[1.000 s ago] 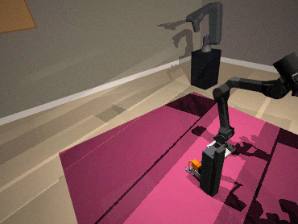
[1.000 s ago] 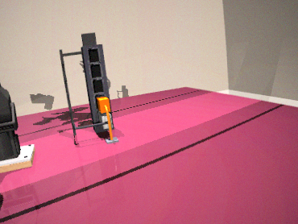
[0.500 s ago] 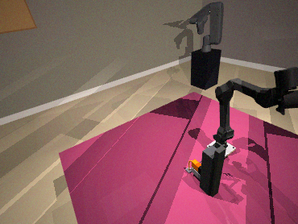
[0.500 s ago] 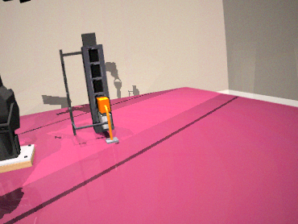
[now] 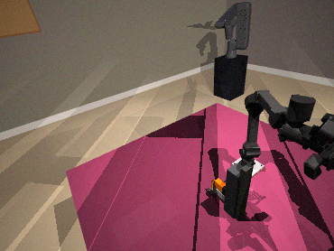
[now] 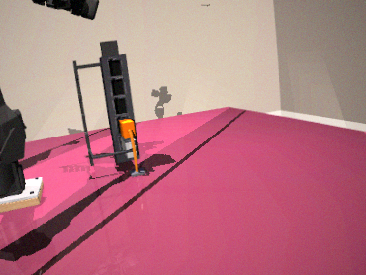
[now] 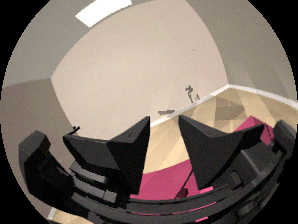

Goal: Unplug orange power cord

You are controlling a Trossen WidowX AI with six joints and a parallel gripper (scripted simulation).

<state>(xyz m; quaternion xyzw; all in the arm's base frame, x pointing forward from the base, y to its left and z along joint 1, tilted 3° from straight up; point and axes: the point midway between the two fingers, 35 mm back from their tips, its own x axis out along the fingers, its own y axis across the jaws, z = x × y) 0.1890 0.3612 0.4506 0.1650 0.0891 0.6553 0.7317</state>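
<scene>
The orange power cord's plug [image 6: 126,130] is a bright orange block seated in a lower socket of the power strip [image 6: 118,106], a tall dark grey bar standing nearly upright on the magenta mat [image 6: 257,188]. The strip's long axis runs up and down with a slight lean, and its face shows a column of square socket openings above the plug. From the plug a short orange cord [image 6: 135,158] drops steeply to a small grey end piece [image 6: 139,172] lying on the mat at the strip's foot. In the top view the plug [image 5: 219,184] juts sideways out of the strip [image 5: 237,190], pointing away from the arm's base plate [image 5: 258,168]. No brand, label or writing can be read on any of these.

The gripper [image 7: 164,157] is raised high, well apart from the plug, cord and strip, which stand far below it and off to one side; in the top view it hangs at the right edge [image 5: 319,163]. Its dark pointed fingers are drawn partway together with nothing between them; the gap shows only pale floor, wall and a strip of mat. The plug is still in its socket.
</scene>
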